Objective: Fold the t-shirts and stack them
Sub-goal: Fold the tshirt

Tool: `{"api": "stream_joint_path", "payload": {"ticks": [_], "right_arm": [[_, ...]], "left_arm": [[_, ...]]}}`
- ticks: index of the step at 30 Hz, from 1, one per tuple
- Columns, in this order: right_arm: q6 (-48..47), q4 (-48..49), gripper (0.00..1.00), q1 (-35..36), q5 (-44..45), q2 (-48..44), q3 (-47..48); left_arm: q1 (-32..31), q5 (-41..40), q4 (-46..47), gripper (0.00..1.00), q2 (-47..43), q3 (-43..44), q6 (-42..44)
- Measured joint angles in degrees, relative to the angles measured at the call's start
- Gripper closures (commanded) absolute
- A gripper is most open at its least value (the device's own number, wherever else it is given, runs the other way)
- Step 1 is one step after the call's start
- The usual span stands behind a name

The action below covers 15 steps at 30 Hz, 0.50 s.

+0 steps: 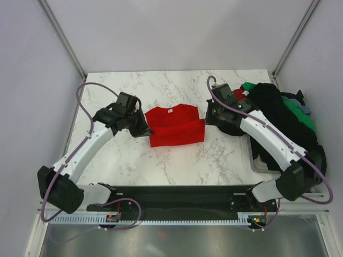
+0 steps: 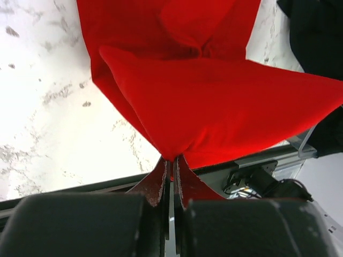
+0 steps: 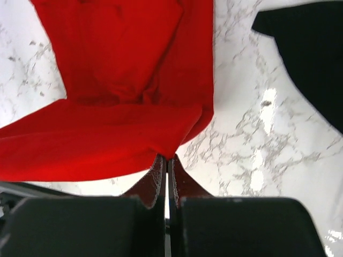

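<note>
A bright red t-shirt (image 1: 176, 126) with a small white neck label lies partly folded on the marble table (image 1: 161, 160), its lower part doubled up over the body. My left gripper (image 1: 143, 130) is shut on the shirt's left corner, and the cloth (image 2: 214, 101) fans out from its fingertips (image 2: 161, 176). At the shirt's right corner my right gripper (image 1: 206, 121) is shut on the red cloth (image 3: 107, 134), pinched between its fingertips (image 3: 155, 176). Both held corners hang a little above the table.
A heap of other t-shirts (image 1: 284, 115), black with green, dark red and grey-blue showing, sits at the table's right edge behind the right arm. A black sleeve (image 3: 311, 59) lies close to the right gripper. Grey walls enclose the table on three sides.
</note>
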Motion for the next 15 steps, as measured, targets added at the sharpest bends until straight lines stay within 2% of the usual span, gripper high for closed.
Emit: {"api": "stream_joint_path", "payload": {"ticks": [7,15], "right_arm": [[-4.79,-0.28,1.0,-5.11,-0.98,13.03,11.04],[-7.56,0.31,1.0,-6.08,-2.54,25.03,21.07]], "left_arm": [[4.7,0.24,0.5,0.98,10.84,7.45,3.04],[9.68,0.7,0.48,0.98,22.71,14.95,6.58]]}}
